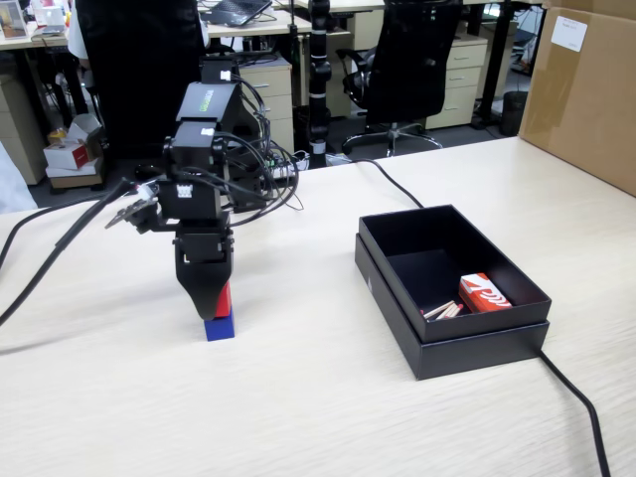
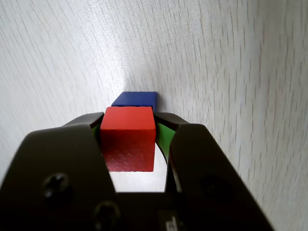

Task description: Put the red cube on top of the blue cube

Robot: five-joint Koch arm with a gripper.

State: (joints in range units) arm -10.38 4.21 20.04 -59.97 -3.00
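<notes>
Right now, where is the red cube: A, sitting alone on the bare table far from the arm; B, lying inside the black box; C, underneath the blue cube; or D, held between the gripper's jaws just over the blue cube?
D: in the wrist view the gripper is clamped on the red cube, with the blue cube right below it on the table.
</notes>
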